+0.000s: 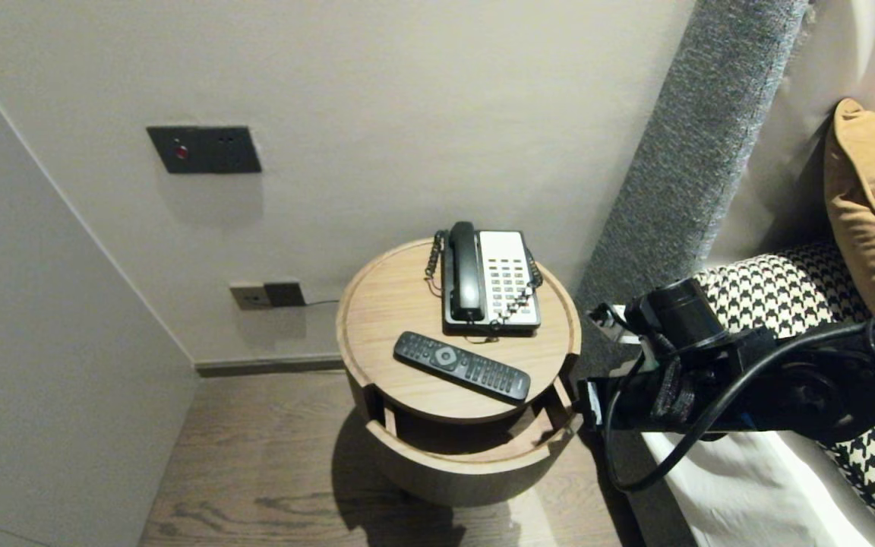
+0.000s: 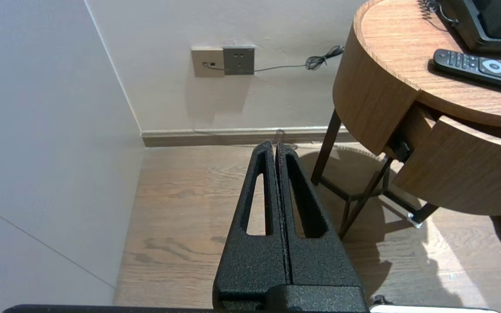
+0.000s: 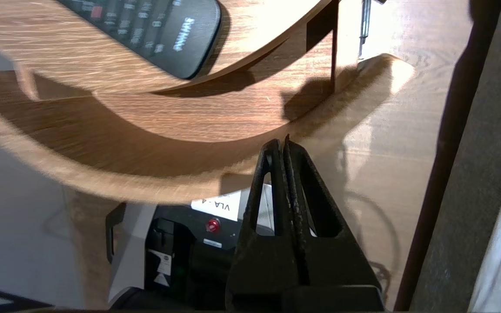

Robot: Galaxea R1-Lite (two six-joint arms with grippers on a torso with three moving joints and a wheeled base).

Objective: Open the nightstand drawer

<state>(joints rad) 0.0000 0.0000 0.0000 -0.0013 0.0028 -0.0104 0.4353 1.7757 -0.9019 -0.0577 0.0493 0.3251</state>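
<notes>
Your right claw [image 3: 285,145], pinched shut on nothing, hovers just beside the curved front of the drawer [image 1: 468,471], which stands pulled out from under the round surface [image 1: 384,319] bearing the remote [image 1: 462,366], while your left claw [image 2: 275,150], likewise shut, hangs parked above the floor [image 2: 181,208]

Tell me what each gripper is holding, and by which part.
Nothing is held. The right gripper, fingers shut on nothing, is by the open drawer near the remote; the left gripper hangs shut and empty above the floor.

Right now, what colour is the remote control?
Remote control is black, clearest in the head view.
</notes>
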